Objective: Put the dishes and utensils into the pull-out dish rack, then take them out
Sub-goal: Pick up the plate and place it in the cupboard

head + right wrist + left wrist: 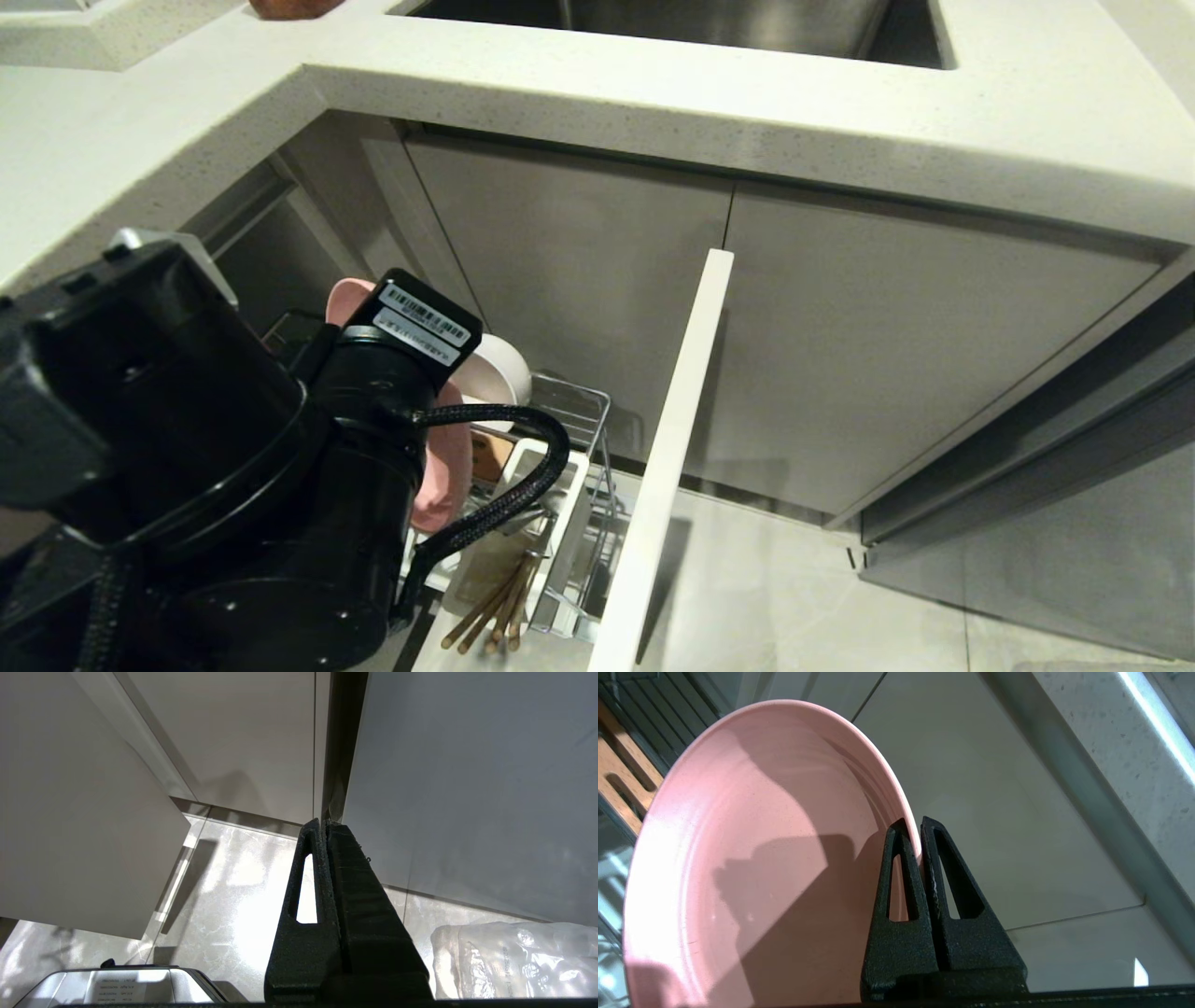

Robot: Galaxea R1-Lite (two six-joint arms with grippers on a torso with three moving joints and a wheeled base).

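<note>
The pink plate [752, 858] stands on edge over the pull-out dish rack [583, 406]. My left gripper [915, 823] is shut on the plate's rim, one finger on each side. In the head view my left arm hides most of the plate [446, 481] and its lower edge, so I cannot tell whether it rests in the rack. The cream-white bowl [502, 373] sits on its side in the rack behind the plate. The chopsticks [495, 607] lie in the white caddy [571, 509]. My right gripper [322, 823] is shut and empty, parked over the floor.
The rack's pale cabinet front [672, 448] stands pulled out to the right of the basket. The wooden slotted strip [621, 779] lies beside the plate. The countertop [747, 103] overhangs the rack, with the steel sink [700, 23] behind. A plastic bag [514, 961] lies on the floor.
</note>
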